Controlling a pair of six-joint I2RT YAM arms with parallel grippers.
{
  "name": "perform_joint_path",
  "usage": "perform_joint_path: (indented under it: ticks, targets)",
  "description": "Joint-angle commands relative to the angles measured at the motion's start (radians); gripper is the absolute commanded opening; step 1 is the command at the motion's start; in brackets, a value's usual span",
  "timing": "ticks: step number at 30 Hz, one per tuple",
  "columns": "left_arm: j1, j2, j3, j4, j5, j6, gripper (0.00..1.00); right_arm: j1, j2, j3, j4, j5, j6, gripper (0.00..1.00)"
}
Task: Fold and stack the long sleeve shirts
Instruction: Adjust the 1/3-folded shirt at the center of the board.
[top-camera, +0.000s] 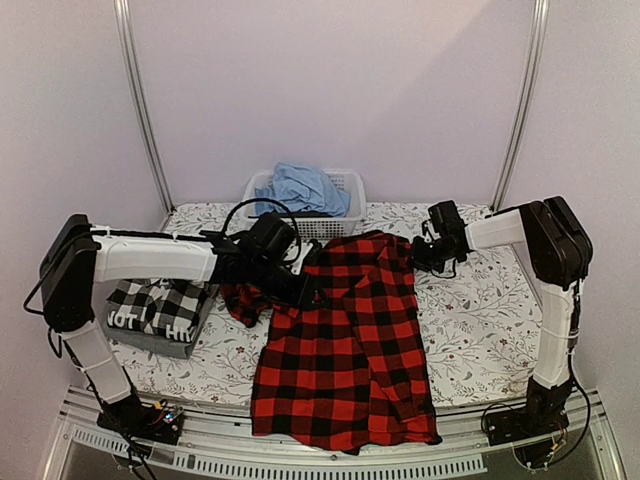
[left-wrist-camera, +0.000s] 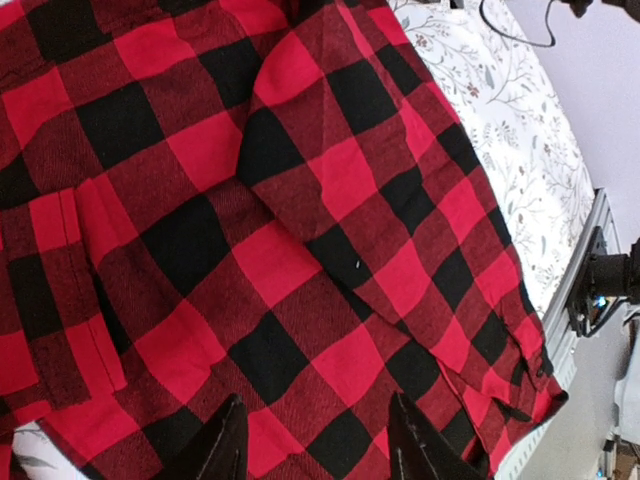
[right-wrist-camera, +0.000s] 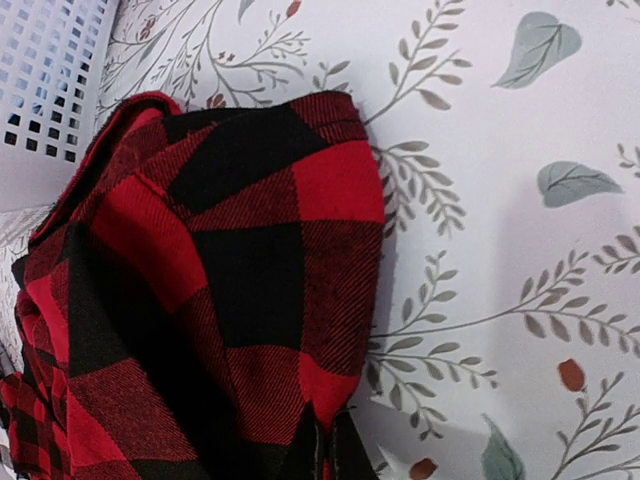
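The red-and-black flannel shirt lies spread down the middle of the table, its hem hanging over the front edge. My left gripper hovers over its upper left part; in the left wrist view the gripper is open, with flat flannel beneath and between its fingers. My right gripper is at the shirt's upper right edge; in the right wrist view it is shut on a bunched fold of flannel. A folded black-and-white check shirt lies on a dark grey white-lettered one at the left.
A white basket holding blue cloth stands at the back centre, close behind the flannel. The table has a floral cover, bare on the right. Metal rails run along the front edge.
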Motion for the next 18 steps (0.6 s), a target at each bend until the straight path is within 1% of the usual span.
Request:
perform_joint_path:
  ticks: [1,6,7,10,11,13,14,15,18]
  targets:
    - [0.008,-0.036,-0.075,0.03,0.056,0.009,0.46,-0.099,0.019,0.043,-0.074,0.018,-0.058,0.0]
    - [-0.013,0.007,-0.15,0.105,0.137,0.019,0.45,-0.167,0.026,0.096,-0.141,0.023,-0.116,0.0]
    - [-0.03,0.025,-0.152,0.123,0.136,0.02,0.45,-0.172,0.035,0.114,-0.161,0.025,-0.127,0.05]
    - [-0.07,0.097,-0.135,0.141,0.116,0.009,0.44,-0.173,0.032,0.14,-0.2,0.035,-0.148,0.25]
    - [-0.081,0.122,-0.124,0.136,0.107,0.001,0.43,-0.173,0.013,0.137,-0.208,0.039,-0.15,0.34]
    - [-0.102,0.155,-0.103,0.117,0.081,-0.018,0.41,-0.168,-0.024,0.129,-0.239,0.062,-0.158,0.45]
    - [-0.113,0.166,-0.098,0.11,0.069,-0.026,0.4,-0.163,-0.058,0.12,-0.25,0.081,-0.161,0.5]
    - [-0.122,0.173,-0.096,0.105,0.066,-0.034,0.41,-0.157,-0.081,0.108,-0.259,0.101,-0.165,0.52]
    - [-0.155,0.193,-0.095,0.078,0.074,-0.047,0.41,-0.124,-0.174,0.066,-0.273,0.129,-0.166,0.53]
